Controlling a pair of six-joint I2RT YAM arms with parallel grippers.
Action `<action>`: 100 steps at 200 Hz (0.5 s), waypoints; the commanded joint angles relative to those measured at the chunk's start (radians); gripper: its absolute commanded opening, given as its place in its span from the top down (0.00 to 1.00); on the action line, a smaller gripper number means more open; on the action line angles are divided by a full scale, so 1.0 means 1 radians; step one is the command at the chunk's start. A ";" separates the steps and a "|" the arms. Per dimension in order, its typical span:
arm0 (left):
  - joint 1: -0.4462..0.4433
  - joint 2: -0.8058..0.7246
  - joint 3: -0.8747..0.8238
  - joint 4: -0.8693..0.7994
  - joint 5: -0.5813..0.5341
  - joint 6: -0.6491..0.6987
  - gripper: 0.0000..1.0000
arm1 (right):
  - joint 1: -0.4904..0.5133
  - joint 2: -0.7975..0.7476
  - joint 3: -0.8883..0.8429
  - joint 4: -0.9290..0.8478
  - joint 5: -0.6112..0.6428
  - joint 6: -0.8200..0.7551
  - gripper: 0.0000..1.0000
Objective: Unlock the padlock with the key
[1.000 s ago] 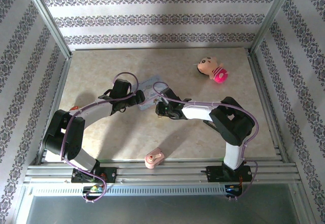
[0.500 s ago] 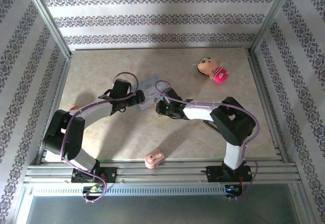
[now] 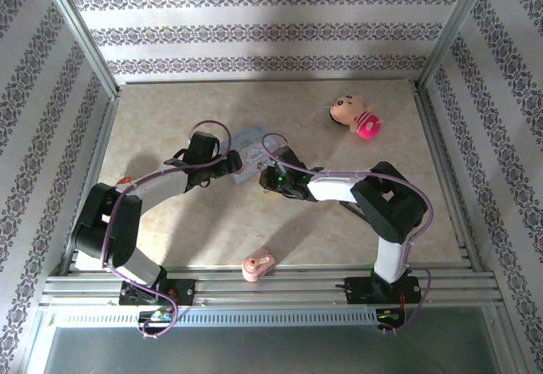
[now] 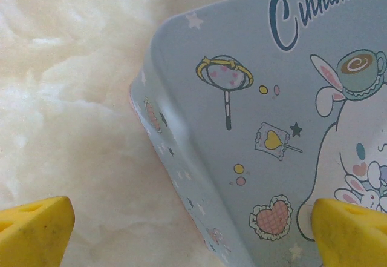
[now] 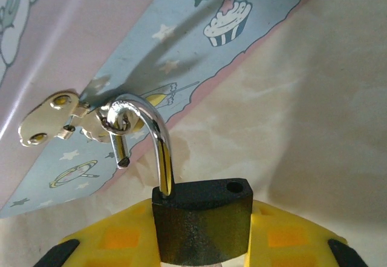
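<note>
Black-bodied, the padlock [image 5: 202,224] is gripped in the right end effector [image 5: 202,246], its shackle [image 5: 158,143] hooked through the hasp [image 5: 51,118] of the blue tin [image 5: 242,13] just ahead. It is judged rigid and light, best held by the flat sides. The left end effector [image 4: 193,234] is spread wide astride the tin.

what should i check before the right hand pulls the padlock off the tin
1. Grip: right hand clamped on the padlock body: ok.
2. Lock released: shackle is popped up, one end free of the body: ok.
3. Shackle clear of the hasp loop: not ok, it is hooked through it.
4. Tin steadied: not ok, left hand is open, with a finger on either side of the tin corner.
5. Key out of the keyhole: cannot tell, that side is hidden.
</note>
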 commanded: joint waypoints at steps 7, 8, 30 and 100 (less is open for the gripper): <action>-0.005 0.031 -0.021 -0.087 -0.041 0.031 0.01 | -0.019 -0.020 -0.022 0.077 -0.010 0.037 0.92; -0.005 0.031 -0.021 -0.087 -0.042 0.031 0.01 | -0.019 -0.020 -0.022 0.078 -0.010 0.038 0.92; -0.004 0.033 -0.018 -0.093 -0.041 0.033 0.02 | -0.020 -0.024 -0.028 0.090 -0.006 0.041 0.92; -0.004 0.041 -0.015 -0.094 -0.021 0.021 0.05 | -0.021 -0.025 -0.040 0.118 0.007 0.053 0.92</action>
